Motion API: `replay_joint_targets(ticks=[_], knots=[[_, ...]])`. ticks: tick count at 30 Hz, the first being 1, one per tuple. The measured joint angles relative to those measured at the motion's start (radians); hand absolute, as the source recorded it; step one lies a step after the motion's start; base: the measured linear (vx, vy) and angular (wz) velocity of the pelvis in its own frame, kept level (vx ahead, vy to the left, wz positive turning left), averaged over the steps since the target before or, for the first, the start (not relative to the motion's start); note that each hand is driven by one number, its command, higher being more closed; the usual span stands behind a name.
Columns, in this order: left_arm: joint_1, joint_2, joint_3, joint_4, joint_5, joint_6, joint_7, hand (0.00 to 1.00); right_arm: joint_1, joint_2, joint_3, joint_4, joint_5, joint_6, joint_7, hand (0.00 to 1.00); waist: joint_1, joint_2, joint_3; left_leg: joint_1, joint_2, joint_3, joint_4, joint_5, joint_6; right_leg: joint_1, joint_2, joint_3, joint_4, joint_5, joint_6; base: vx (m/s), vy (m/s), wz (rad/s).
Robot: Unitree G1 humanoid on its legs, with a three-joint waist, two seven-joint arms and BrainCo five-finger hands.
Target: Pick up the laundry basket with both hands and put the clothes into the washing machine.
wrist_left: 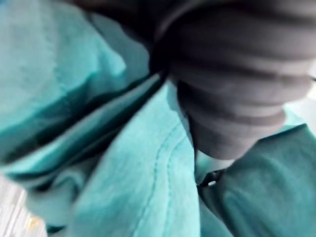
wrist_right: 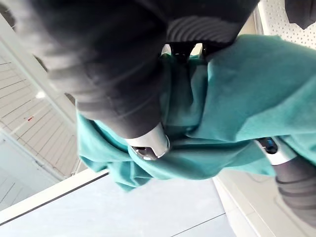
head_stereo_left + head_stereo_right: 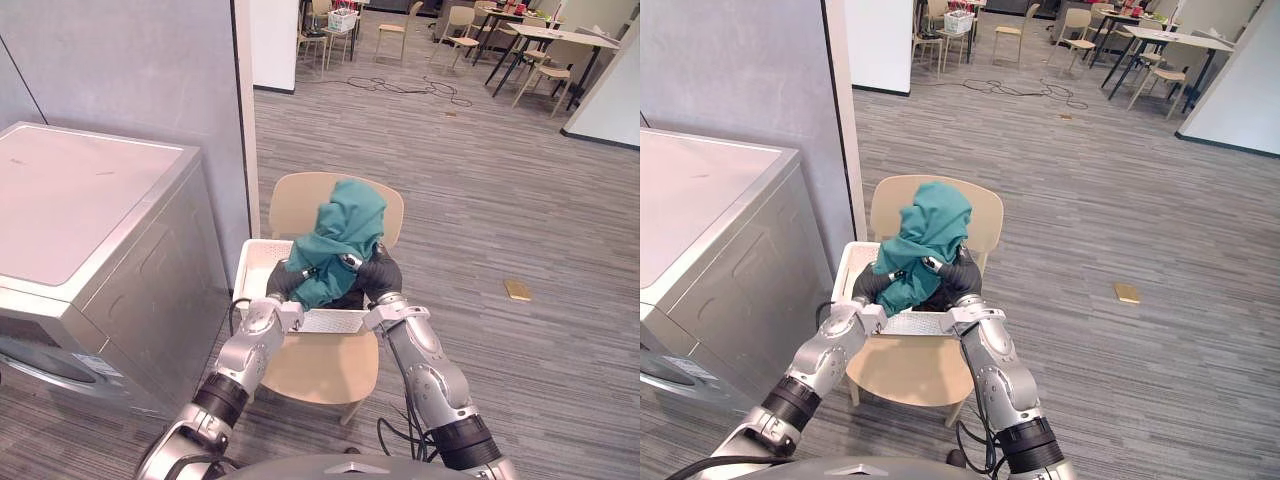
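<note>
R hand [image 3: 378, 275] opens, letting go of teal garment [image 3: 347, 222]; L hand [image 3: 283, 282] buried in cloth, gripping it. Risk: cloth slips or snags laundry basket [image 3: 331, 321] rim.

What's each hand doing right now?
Left hand: closed on the teal garment.
Right hand: opening, letting go of the teal garment.
</note>
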State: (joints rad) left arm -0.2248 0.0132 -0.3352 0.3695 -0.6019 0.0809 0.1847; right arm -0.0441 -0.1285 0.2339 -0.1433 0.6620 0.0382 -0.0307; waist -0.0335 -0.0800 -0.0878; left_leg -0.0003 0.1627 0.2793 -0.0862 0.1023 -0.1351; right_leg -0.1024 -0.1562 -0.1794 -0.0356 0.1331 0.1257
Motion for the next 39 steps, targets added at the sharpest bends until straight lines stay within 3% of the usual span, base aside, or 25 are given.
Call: replay_joint_targets(ticks=[8, 15, 21, 29, 39], knots=[[0.088, -0.005, 0.062, -0.005, -0.073, -0.004, 0.027, 1.0, 0.083, 0.001, -0.004, -0.081, 0.002, -0.001, 0.057, 0.0, 0.015, -0.042, -0.002, -0.008, 0.006, -0.004, 0.0, -0.008, -0.01, -0.003, 0.005, -0.002, 0.001, -0.004, 0.003, 0.0, 0.0, 0.02], [0.107, -0.009, 0.195, -0.099, -0.143, -0.052, 0.059, 1.0, 0.186, 0.001, -0.02, -0.08, 0.023, -0.001, 0.079, 0.0, 0.011, -0.067, 0.005, 0.005, 0.007, 0.013, 0.0, -0.009, -0.007, -0.005, 0.006, 0.009, 0.01, -0.004, 0.005, 0.0, 0.0, -0.04], [0.113, -0.016, 0.358, -0.168, -0.162, -0.096, 0.107, 1.0, 0.242, 0.004, -0.171, -0.081, 0.041, -0.002, 0.084, 0.0, 0.005, -0.075, 0.016, 0.018, 0.006, 0.027, 0.0, -0.02, -0.007, -0.003, 0.008, 0.028, 0.011, -0.008, 0.01, 0.01, -0.001, -0.09], [0.121, -0.015, 0.524, -0.246, -0.182, -0.164, 0.142, 1.0, 0.277, 0.044, -0.307, -0.079, 0.036, -0.001, 0.06, 0.0, -0.004, -0.07, 0.022, 0.037, 0.006, 0.033, 0.0, -0.025, -0.009, 0.011, 0.009, 0.03, 0.013, -0.005, 0.004, 0.0, -0.001, -0.01], [0.216, -0.035, 0.572, -0.331, -0.182, -0.163, 0.135, 1.0, 0.278, 0.084, -0.403, -0.069, 0.031, 0.015, 0.02, 0.0, -0.004, -0.044, 0.041, 0.052, 0.006, 0.02, 0.0, -0.029, -0.009, 0.035, 0.005, 0.01, 0.017, -0.03, 0.004, 0.0, -0.004, 0.04]])
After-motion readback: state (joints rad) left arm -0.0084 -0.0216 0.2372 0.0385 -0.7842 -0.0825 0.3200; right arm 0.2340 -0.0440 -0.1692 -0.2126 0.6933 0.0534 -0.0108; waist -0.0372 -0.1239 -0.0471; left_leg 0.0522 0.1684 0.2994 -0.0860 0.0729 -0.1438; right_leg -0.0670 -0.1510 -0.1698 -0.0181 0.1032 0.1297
